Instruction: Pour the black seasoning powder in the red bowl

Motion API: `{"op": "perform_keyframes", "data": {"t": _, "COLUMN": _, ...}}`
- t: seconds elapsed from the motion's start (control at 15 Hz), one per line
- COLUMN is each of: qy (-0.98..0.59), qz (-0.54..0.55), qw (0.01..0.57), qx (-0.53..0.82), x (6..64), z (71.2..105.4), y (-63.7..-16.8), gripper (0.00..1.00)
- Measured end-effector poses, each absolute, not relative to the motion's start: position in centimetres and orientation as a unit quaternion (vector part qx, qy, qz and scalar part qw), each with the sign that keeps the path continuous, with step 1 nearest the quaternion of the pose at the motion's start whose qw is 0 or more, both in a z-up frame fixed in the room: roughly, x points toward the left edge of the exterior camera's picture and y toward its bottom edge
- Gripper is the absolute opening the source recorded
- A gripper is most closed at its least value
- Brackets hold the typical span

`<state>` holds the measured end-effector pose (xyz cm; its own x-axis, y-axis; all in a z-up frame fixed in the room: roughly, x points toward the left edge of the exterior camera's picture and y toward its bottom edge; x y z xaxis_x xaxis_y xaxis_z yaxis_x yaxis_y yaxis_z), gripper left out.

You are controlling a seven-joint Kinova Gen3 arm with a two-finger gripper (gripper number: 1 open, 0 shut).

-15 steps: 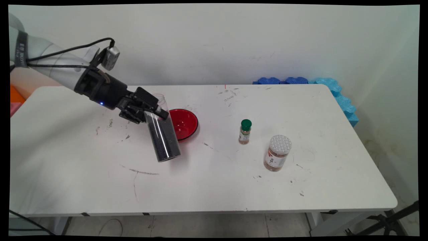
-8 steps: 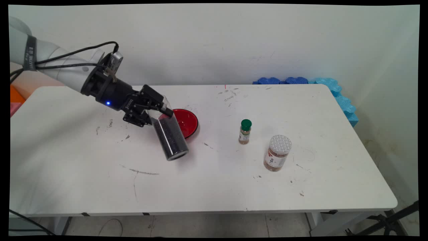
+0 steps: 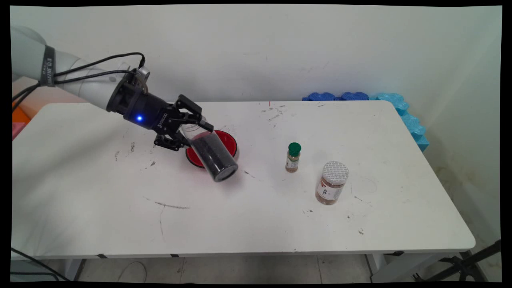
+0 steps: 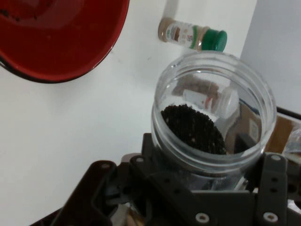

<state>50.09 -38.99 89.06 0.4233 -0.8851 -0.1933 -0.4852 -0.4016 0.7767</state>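
Your jaws (image 3: 194, 132) are clamped on a clear open jar (image 3: 211, 155) that is about half full of small black grains (image 4: 193, 128). The jar is tilted, its base toward the camera and lower than its mouth, and it hangs over the near rim of the red bowl (image 3: 229, 142), which lies just under and beyond the jaws.

You have no lid on this jar, so a stronger tilt could spill the grains on the surface (image 3: 256, 216), beside the bowl. The grip sits near the mouth, so the jar may slip or turn in it.

Further right of the jaws stand 2 closed bottles: the green-capped one (image 3: 293, 157) and a white-lidded jar (image 3: 332, 182). A wide swing could knock them.
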Motion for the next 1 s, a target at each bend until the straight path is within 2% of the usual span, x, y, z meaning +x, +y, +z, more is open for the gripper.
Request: {"op": "perform_keyframes", "data": {"t": 1.0, "qy": -0.317, "qz": -0.372, "qw": 0.308, "qx": 0.816, "x": 50.0, "z": 87.9, "y": -40.5, "gripper": 0.0}}
